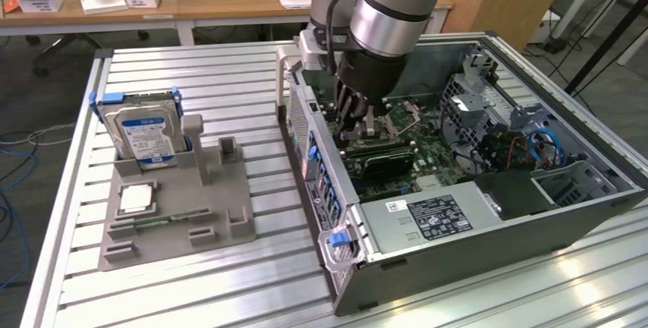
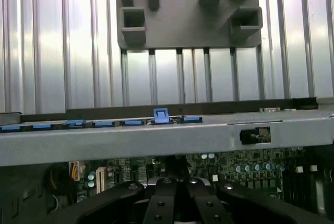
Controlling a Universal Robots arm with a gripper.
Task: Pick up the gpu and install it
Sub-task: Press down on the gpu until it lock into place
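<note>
You see the slatted metal surface (image 1: 202, 282) carrying two large items. The open computer case (image 1: 567, 214) lies on its side at the exterior view's right, so its motherboard faces up and can be reached from above. The grey holding fixture (image 1: 172, 222) sits at the exterior view's left, well apart from the case.

The arm (image 1: 395, 9) comes down from the far side into the case, placed so that the pincer (image 1: 354, 132) hangs low over the motherboard, near the case's left wall.

On the fixture, the blue-labelled hard drive (image 1: 147, 134) stands upright in its cradle. The narrow upright holder (image 1: 228, 149) beside it is empty, which suggests the card has been lifted out.

The gpu (image 1: 387, 162) appears to be the dark flat card on the motherboard just below the pincer, far of the labelled power supply (image 1: 430, 218). You cannot tell whether it is seated, or whether the pincer touches it.

In the wrist view, the pincer (image 2: 175, 198) sits below the case's grey wall (image 2: 130, 138). It is shut; whether it is holding anything, you cannot tell.
</note>
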